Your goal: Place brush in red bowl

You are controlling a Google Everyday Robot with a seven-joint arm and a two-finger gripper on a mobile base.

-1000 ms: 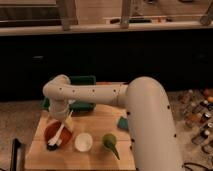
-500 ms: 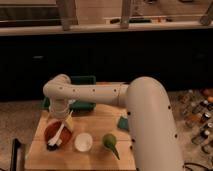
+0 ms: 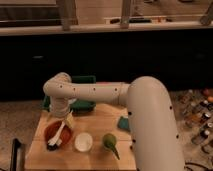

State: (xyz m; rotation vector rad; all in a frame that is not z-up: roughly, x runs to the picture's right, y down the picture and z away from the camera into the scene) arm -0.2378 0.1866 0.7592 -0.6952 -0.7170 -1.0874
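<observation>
The gripper point(image 3: 68, 121) hangs over the far rim of the red bowl point(image 3: 49, 131); it is open and grips nothing; just below it the brush point(image 3: 59, 135) slants across the bowl, dark head toward the near rim; rightward on the wooden table point(image 3: 100, 117) sit a white bowl point(image 3: 83, 142) and a green tool point(image 3: 109, 140).

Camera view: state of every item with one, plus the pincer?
brush: lying slanted in the red bowl, handle up toward the pincer; not gripped.
red bowl: upright, holding the brush.
white bowl: upright, beside the red bowl, nothing visible inside.
green pear-shaped tool: lying down, stem pointing front-right.
pincer: low over the red bowl's rear rim.
</observation>
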